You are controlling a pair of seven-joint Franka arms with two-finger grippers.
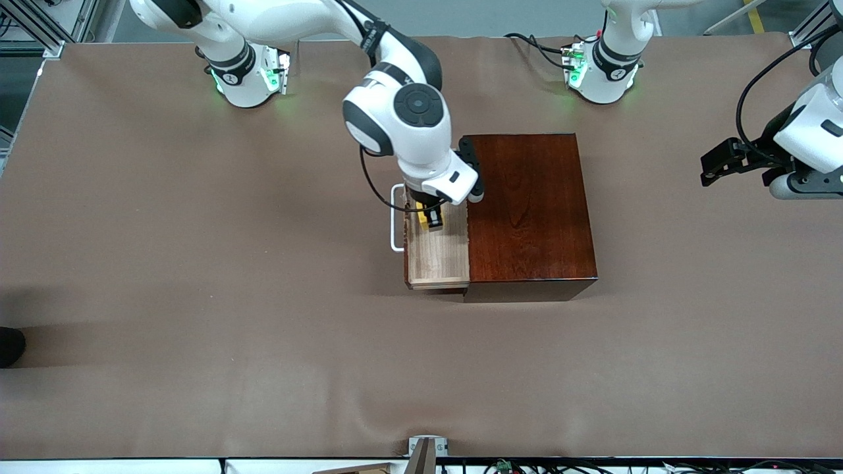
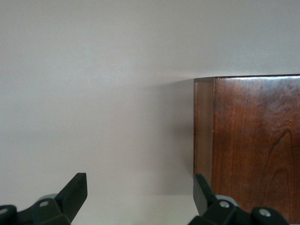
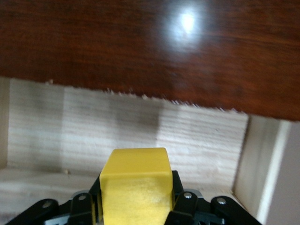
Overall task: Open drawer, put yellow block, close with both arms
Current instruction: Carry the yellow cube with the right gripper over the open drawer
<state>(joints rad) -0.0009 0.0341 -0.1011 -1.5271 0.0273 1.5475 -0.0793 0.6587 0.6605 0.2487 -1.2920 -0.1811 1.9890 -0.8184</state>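
The dark reddish-brown wooden box [image 1: 530, 210] stands mid-table. Its drawer [image 1: 438, 260] is pulled out toward the right arm's end of the table, showing its pale wood floor [image 3: 117, 126] and white loop handle [image 1: 396, 224]. My right gripper [image 1: 429, 214] hangs over the open drawer, shut on the yellow block [image 1: 434, 218]. The right wrist view shows the yellow block [image 3: 136, 168] clamped between the black fingers just above the drawer floor. My left gripper [image 1: 718, 163] waits in the air at the left arm's end of the table, open and holding nothing [image 2: 139, 197], with the box's end [image 2: 253, 150] ahead of it.
Both arm bases [image 1: 247, 76] [image 1: 602, 72] glow green along the table's edge farthest from the front camera, with cables beside the left arm's base. A small metal bracket [image 1: 428, 449] sits at the nearest table edge. A dark object [image 1: 10, 345] pokes in at the right arm's end.
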